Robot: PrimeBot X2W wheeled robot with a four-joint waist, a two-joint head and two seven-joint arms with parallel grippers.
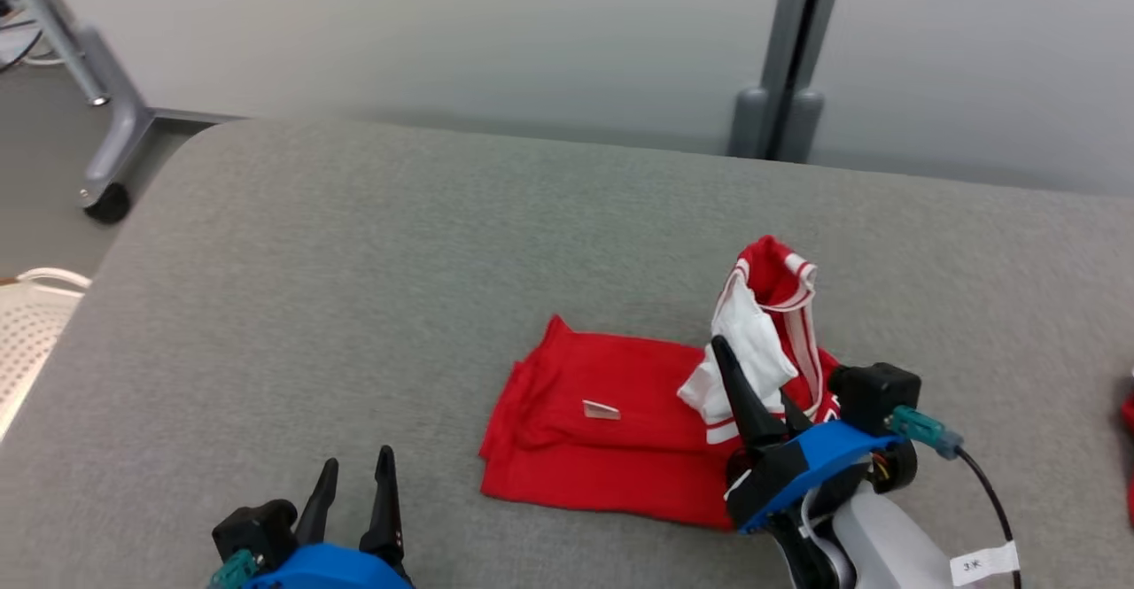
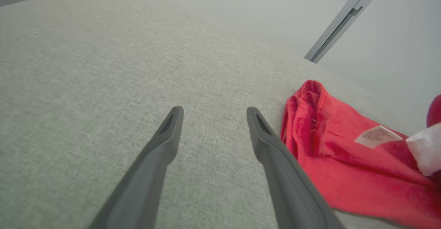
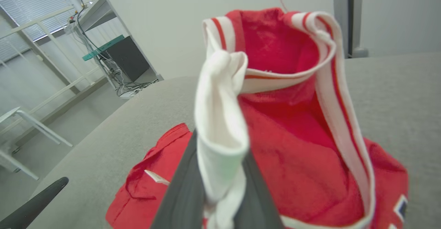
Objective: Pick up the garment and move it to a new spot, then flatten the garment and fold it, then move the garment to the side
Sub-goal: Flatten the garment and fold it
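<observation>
Right wrist view: right gripper (image 3: 220,153) pinches the garment (image 3: 286,136), fingertips buried; left gripper (image 2: 214,112) gapes empty.

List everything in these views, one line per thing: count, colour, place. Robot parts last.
garment: one, red with white striped trim, on the table right of centre, one end raised
label: one, white, on the garment's flat red part
table: one, grey fabric top, under the garment
post: one, grey, behind the table's far edge
wheeled frame: one, grey, on the floor at far left
left gripper: one, dark fingers on a blue mount, open, left of the garment
right gripper: one, dark fingers, shut on the garment's white part
</observation>
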